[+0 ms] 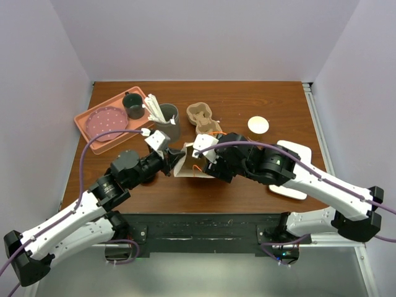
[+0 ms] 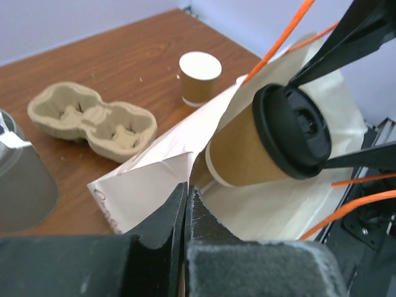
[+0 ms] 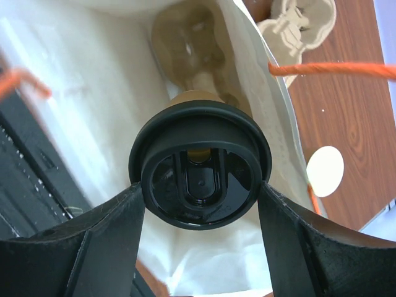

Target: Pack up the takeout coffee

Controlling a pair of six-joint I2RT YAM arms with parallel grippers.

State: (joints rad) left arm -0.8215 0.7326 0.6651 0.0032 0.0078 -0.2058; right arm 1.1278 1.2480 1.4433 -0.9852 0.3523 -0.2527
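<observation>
From above, your left fingers [image 1: 168, 162] and right fingers [image 1: 201, 159] meet at a white paper bag [image 1: 184, 168] on the counter [image 1: 247, 102] between the two arms. Behind it sit a cardboard cup carrier [image 1: 203, 116], a grey tumbler [image 1: 168, 122] of white utensils and a pink tray [image 1: 80, 122] carrying a dark mug [image 1: 133, 106]. Your right wrist covers the coffee cup too much to make it out here.

From your left wrist, the left fingers are pressed fully together on the bag's near edge. The coffee cup [image 2: 238, 158] sits in the bag's mouth; its long axis lies tilted close to level, the black lid [image 2: 296, 131] facing out toward the right and the tan base pointing into the bag. The right fingers straddle the lid, one above and one below; orange handles [image 2: 279, 38] cross beside them. A second small cup [image 2: 199, 77] stands upright on the counter beyond the bag, near the carrier.

From your right wrist, you look straight down the cup's axis onto the lid. The right fingers stand wide, clamped on opposite sides of its rim, and the body runs away from you into the bag's white inside. A tan moulded shape shows at the bag's far end; you cannot tell whether it lies inside or behind the paper.
</observation>
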